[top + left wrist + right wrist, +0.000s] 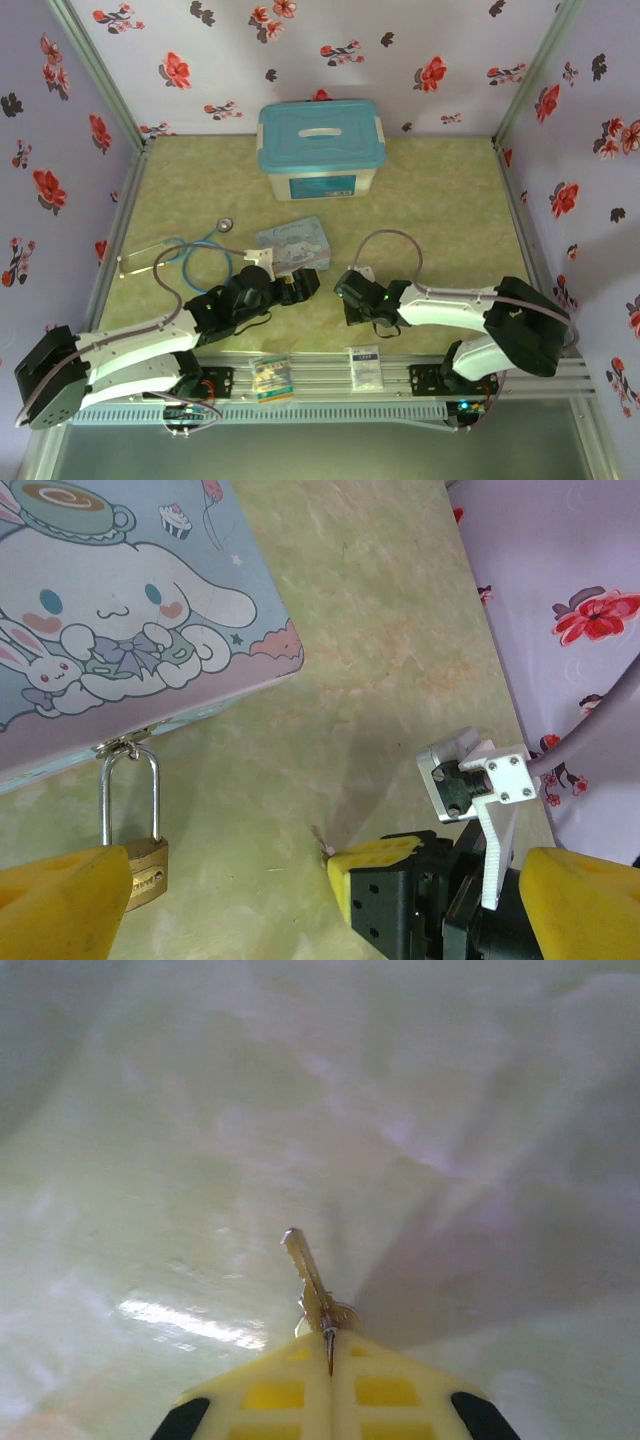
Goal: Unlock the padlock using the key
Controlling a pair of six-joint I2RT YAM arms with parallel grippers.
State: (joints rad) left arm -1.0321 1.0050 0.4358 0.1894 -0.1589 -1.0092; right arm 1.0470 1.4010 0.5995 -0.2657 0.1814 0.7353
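Down at the near rail the two arm bases are bolted side by side. Both arms reach forward so that the left hand (300,284) and the right hand (347,285) face each other over the table (440,210), tips near but apart. Just beyond the left hand lies a cartoon tin (293,245). A stethoscope (205,250) lies off to that hand's left, and a blue-lidded box (320,150) stands well beyond both hands.

From the left wrist, the left hand's yellow fingers (60,905) stand wide apart with nothing between them but the other arm's tip. The padlock (145,865) lies just ahead of the left finger, its brass body partly hidden behind that finger and its silvery shackle hooked through the hasp on the tin's near edge. The right hand pokes in between the spread fingers, nearer the right one and apart from the padlock, with a sliver of metal showing at its yellow tip.

From the right wrist, the right hand's two yellow fingers are pressed together, pinching the key (308,1275) by its head. The blade sticks out forward and slightly leftward from the fingertips, over bare table.
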